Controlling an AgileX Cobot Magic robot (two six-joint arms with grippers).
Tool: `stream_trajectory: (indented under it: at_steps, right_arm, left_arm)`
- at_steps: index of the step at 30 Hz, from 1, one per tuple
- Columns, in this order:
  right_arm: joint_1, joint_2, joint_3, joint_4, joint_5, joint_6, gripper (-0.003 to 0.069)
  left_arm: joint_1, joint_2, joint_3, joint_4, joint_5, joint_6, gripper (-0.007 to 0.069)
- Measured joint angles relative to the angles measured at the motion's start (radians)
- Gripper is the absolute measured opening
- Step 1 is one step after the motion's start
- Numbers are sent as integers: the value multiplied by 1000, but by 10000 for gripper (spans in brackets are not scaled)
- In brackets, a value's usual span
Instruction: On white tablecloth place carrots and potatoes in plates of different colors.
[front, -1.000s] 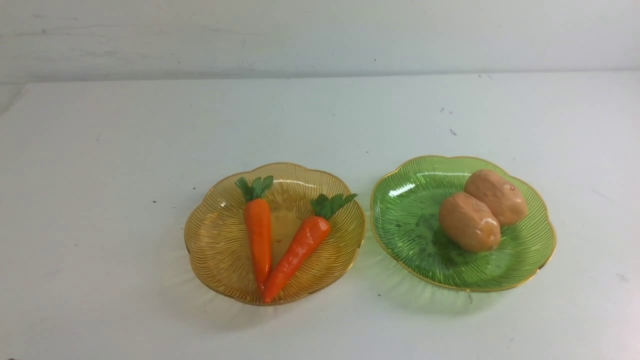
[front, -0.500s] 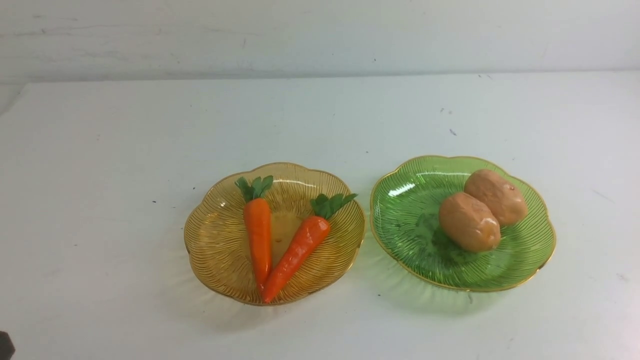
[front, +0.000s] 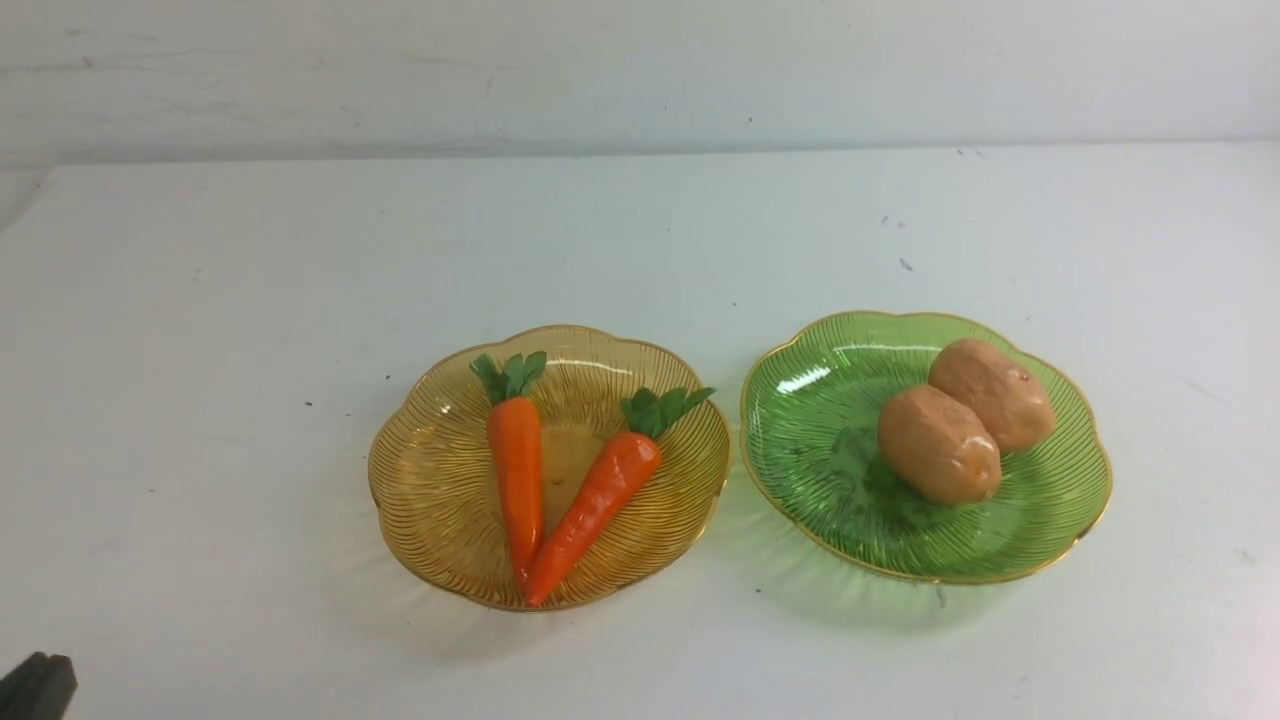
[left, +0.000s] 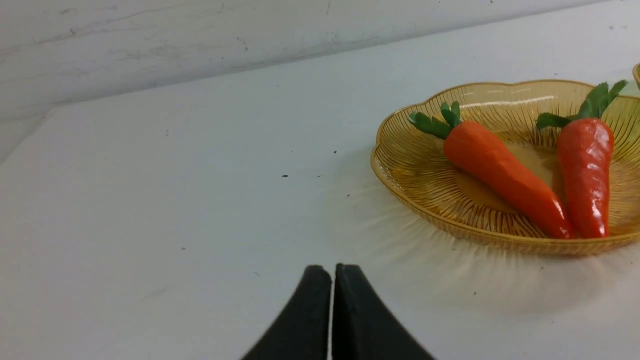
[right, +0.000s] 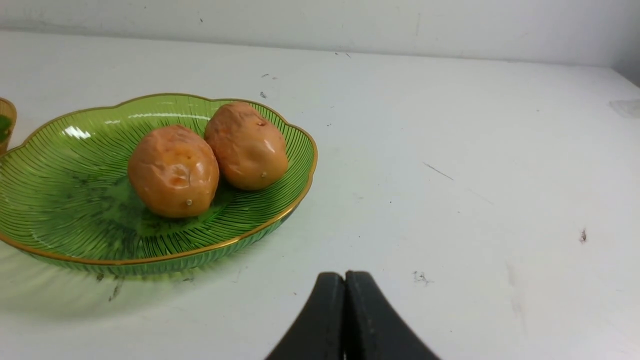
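Note:
Two orange carrots (front: 516, 470) (front: 595, 495) with green tops lie in the amber plate (front: 430, 480), their tips meeting at its near rim. Two tan potatoes (front: 938, 443) (front: 992, 392) rest side by side in the green plate (front: 810, 450) to the right. Both plates stand on the white tablecloth (front: 200, 350). My left gripper (left: 332, 267) is shut and empty, low over the cloth to the near left of the amber plate (left: 415, 170); its tip (front: 38, 685) shows in the front view's lower left corner. My right gripper (right: 345, 274) is shut and empty, near right of the green plate (right: 60, 200).
A white wall (front: 640, 70) rises behind the table's far edge. Small dark specks (front: 905, 264) mark the cloth behind the green plate.
The left gripper's dark tip has come further into the front view's lower left corner. The plates, carrots and potatoes have stayed put.

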Motion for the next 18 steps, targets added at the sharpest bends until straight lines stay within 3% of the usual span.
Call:
stream_trajectory:
  at_steps: [10, 18]
  right_arm:
    - [0, 0, 0, 0, 0, 0, -15]
    - [0, 0, 0, 0, 0, 0, -15]
  left_arm:
    - [79, 0, 1, -15, 121, 0, -3]
    - [54, 0, 1, -18, 121, 0, -3]
